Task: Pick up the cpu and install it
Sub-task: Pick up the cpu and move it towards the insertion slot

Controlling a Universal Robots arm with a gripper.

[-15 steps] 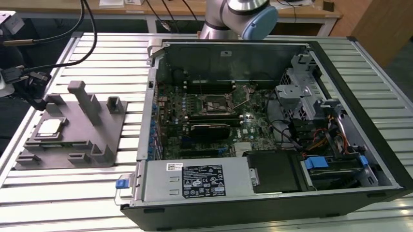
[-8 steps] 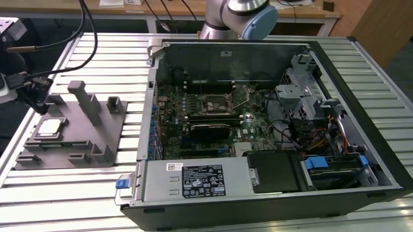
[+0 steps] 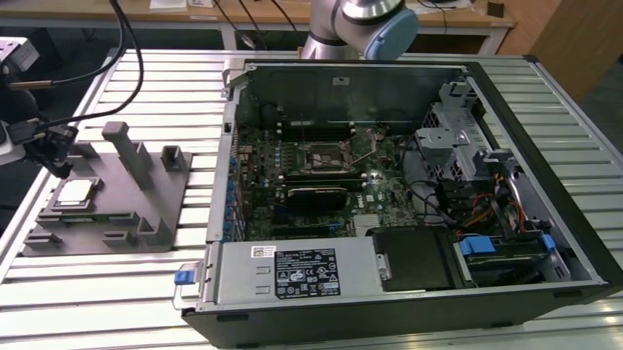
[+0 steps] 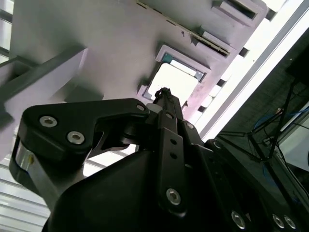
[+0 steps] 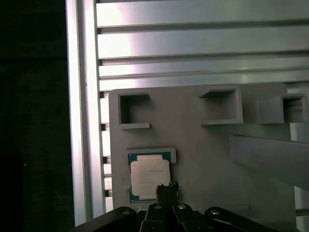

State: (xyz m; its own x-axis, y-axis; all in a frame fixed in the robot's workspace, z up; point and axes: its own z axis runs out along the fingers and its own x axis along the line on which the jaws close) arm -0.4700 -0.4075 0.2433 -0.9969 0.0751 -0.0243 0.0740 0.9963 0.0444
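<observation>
Here, near-square cpu (image 5: pixel 149 177) flat, silvery top up; tool (image 5: pixel 166 186) over its edge

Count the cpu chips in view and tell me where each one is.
1. The cpu lies in a recess of the grey tray at the exterior view's left, beside the gripper. Others could be hidden inside the computer case.

1. Open room lies above the cpu (image 5: pixel 149 176); the gripper (image 3: pixel 63 172) hangs close over its edge.
2. Tall posts (image 3: pixel 119 149) on the tray (image 3: pixel 165 211) stand near the cpu, on the exterior view's right.
3. The computer case (image 3: pixel 229 168) lies open on top; its wall stands between the tray and the socket (image 3: pixel 326 154).
</observation>
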